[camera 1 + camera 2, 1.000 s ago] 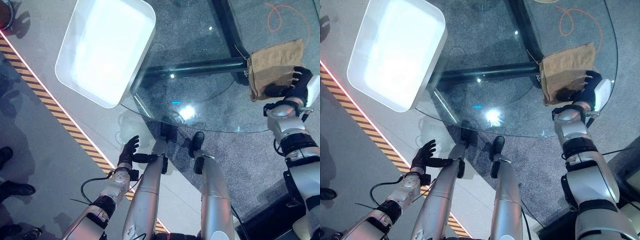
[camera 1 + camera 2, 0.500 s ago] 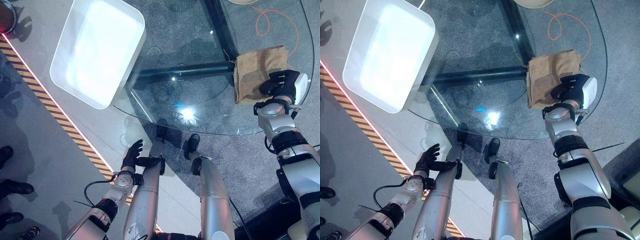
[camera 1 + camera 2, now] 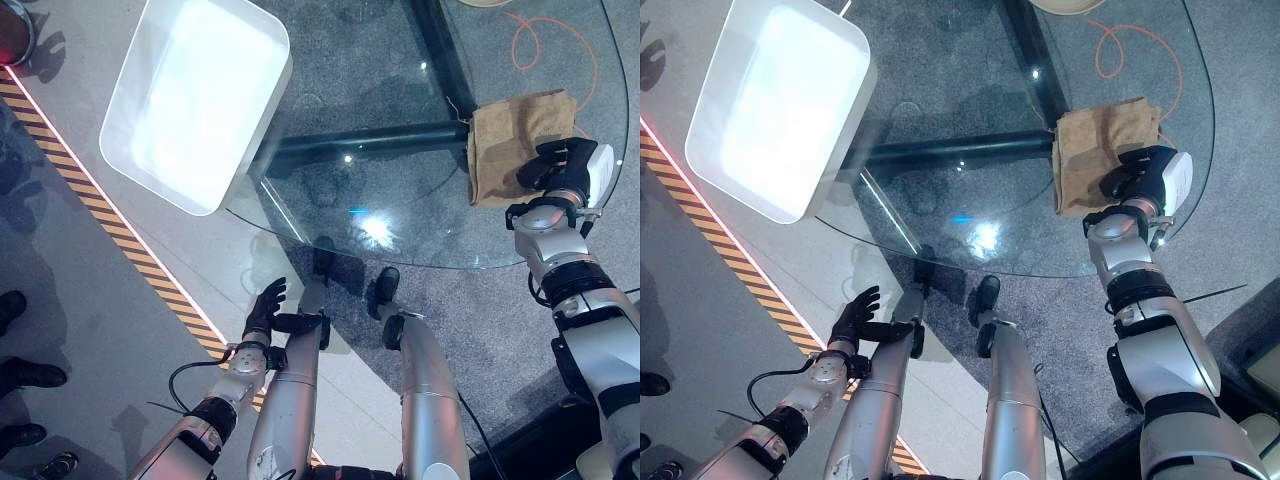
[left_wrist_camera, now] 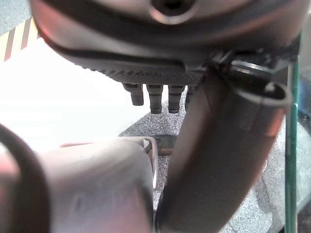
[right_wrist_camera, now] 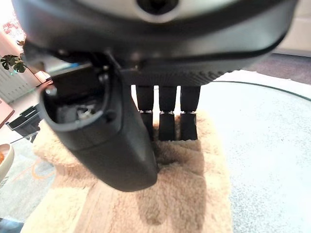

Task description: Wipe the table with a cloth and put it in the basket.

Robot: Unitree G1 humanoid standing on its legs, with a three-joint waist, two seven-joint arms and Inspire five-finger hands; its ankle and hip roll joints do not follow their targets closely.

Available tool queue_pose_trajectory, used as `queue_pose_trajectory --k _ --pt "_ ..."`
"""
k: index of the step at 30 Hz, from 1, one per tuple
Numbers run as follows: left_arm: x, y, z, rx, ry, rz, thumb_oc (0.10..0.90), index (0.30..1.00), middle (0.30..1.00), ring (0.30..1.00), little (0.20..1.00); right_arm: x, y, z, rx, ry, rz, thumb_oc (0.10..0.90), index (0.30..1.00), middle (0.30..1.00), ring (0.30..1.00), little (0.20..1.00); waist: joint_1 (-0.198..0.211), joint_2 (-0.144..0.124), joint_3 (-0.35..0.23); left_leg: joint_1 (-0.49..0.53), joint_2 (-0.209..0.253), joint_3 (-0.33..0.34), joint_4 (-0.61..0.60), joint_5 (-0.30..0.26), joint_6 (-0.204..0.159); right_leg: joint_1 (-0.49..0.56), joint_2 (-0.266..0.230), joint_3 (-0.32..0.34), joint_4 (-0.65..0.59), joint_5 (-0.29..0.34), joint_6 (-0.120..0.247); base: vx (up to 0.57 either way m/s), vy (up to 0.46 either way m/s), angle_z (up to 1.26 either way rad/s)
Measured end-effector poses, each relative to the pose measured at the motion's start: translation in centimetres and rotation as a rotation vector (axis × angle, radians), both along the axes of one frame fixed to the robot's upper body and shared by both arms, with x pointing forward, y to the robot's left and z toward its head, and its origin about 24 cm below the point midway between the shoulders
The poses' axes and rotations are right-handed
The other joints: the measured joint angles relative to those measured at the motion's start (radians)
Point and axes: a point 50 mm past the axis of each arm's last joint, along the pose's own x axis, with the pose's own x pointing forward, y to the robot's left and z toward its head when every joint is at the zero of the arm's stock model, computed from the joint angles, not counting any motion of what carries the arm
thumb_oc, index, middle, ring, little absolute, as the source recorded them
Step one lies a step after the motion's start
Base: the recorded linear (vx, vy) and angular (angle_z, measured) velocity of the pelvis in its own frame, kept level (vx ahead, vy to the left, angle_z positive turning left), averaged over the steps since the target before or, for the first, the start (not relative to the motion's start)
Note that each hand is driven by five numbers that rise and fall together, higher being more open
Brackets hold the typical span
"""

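Since a second ago, the cloth (image 3: 518,140) and the right hand (image 3: 563,165) on it have been carried toward the middle of the view as the camera moved; over the last half second almost nothing has changed. No writing can be read on anything. The tan cloth is spread flat near the right edge of the round glass table (image 3: 400,215). The right hand is laid on the cloth's near right corner, with fingers (image 5: 166,114) closed and bent down toward the fluffy cloth; nothing is gripped. The left hand (image 3: 264,307) is held low beside the table, over the floor, with fingers spread loose and nothing in it. A white basket (image 3: 160,185) is seen at the table's far left side, well apart from the cloth. A dark bar (image 3: 370,140) is seen through the glass, running under the table between basket and cloth. An orange cord (image 3: 545,40) is curled on the grey carpet beyond the cloth. A striped line (image 3: 110,230) is marked on the floor to the left, and a person's shoes (image 3: 30,375) are seen past it.
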Motion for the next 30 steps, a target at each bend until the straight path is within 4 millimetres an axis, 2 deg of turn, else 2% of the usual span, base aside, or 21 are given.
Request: queue_pose_trajectory --k 9,18,30 --pt "0.0 -0.2 0.0 -0.004 -0.003 0.012 0.800 0.900 0.900 0.900 0.900 0.0 1.7 0.0 -0.065 -0.011 0.105 0.100 0.300 0.300 0.300 0.200 -0.006 0.000 0.000 0.001 0.006 0.000 -0.001 -0.001 0.001 0.002 0.009 -0.002 -0.008 0.002 -0.004 0.00 0.003 0.00" --pt "0.0 -0.9 -0.1 -0.020 0.002 0.010 0.800 0.900 0.900 0.900 0.900 0.2 4.3 0.4 -0.120 -0.009 0.210 0.100 0.300 0.300 0.300 0.200 -0.005 0.000 0.000 0.003 0.013 -0.007 -0.001 0.003 -0.005 0.012 0.018 -0.011 -0.015 0.005 -0.007 0.00 0.011 0.00" --pt "0.0 -1.3 0.0 -0.028 0.012 0.003 0.800 0.900 0.900 0.900 0.900 0.5 6.5 0.4 -0.145 0.013 0.259 0.100 0.300 0.300 0.300 0.200 0.001 0.003 -0.001 0.008 0.014 -0.022 -0.016 0.004 -0.006 0.018 0.017 -0.027 -0.019 0.005 -0.013 0.00 0.006 0.03"
